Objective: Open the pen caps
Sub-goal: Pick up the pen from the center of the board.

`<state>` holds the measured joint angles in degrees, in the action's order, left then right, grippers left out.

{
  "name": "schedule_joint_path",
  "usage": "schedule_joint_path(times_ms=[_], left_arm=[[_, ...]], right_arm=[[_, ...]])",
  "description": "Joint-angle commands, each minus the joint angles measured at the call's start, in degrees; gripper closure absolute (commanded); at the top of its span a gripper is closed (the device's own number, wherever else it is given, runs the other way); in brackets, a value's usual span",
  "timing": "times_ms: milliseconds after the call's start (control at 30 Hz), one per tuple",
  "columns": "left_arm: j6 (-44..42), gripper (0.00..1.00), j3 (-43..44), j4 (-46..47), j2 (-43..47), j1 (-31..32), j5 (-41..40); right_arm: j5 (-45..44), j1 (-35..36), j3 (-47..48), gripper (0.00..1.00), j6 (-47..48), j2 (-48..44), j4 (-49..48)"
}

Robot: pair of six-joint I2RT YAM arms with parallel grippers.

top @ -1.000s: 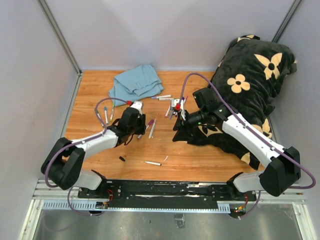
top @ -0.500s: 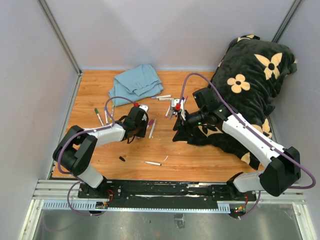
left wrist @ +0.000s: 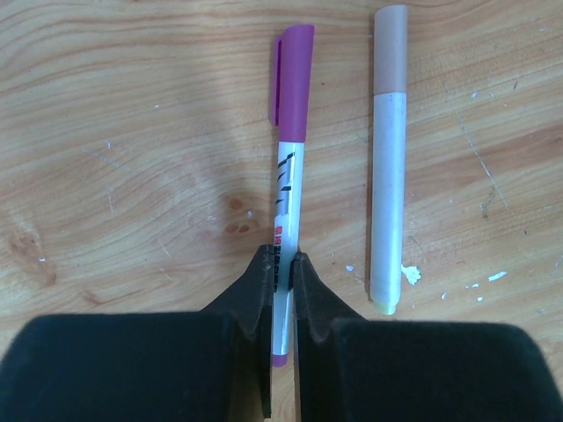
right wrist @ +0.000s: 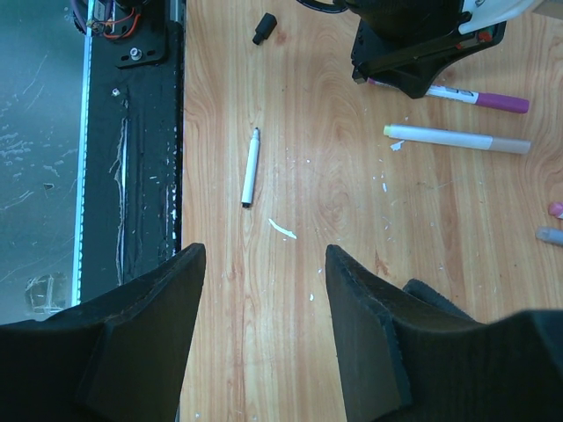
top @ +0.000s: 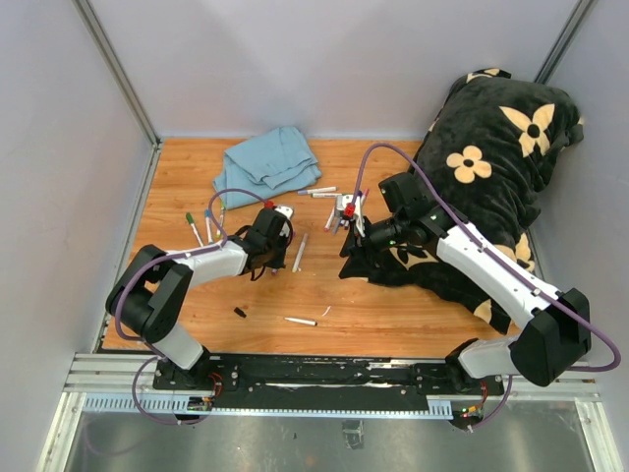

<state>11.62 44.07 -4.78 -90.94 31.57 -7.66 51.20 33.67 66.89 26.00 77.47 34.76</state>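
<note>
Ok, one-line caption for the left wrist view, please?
Left gripper shut on the barrel of a purple-capped marker lying on the wooden table, cap on, a pale marker alongside.

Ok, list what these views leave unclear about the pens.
- Top view: the left arm covers the purple-capped pen, so its grip is unseen there.
- Left wrist view: the left fingers hide part of its barrel print.
- Right wrist view: the right edge cuts off two small pieces; pens or caps, unclear.
- Top view: pens near the blue cloth are too small to check caps.

Wooden table (top: pixel 197 315), crumpled blue cloth (top: pixel 265 162), scattered markers (top: pixel 300 253), loose black cap (top: pixel 240 313), flowered black cushion (top: pixel 491 147)
</note>
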Motion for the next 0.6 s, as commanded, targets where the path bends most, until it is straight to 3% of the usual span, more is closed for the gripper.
schedule_joint_path(times_ms=[0, 200, 567], left_arm=[[0.1, 0.97, 1.0, -1.9, -0.3, -0.5, -0.1], [2.0, 1.0, -0.3, -1.9, 2.4, -0.5, -2.9], [8.2, 1.0, -9.0, 4.2, 17.3, -0.5, -1.7]], right_arm=[[1.7, -1.4, -0.8, 0.42, 1.2, -1.1, 0.4], [2.1, -1.7, -0.9, 0.42, 1.2, -1.7, 0.4], [3.0, -1.9, -1.1, 0.41, 1.6, -2.2, 0.4]])
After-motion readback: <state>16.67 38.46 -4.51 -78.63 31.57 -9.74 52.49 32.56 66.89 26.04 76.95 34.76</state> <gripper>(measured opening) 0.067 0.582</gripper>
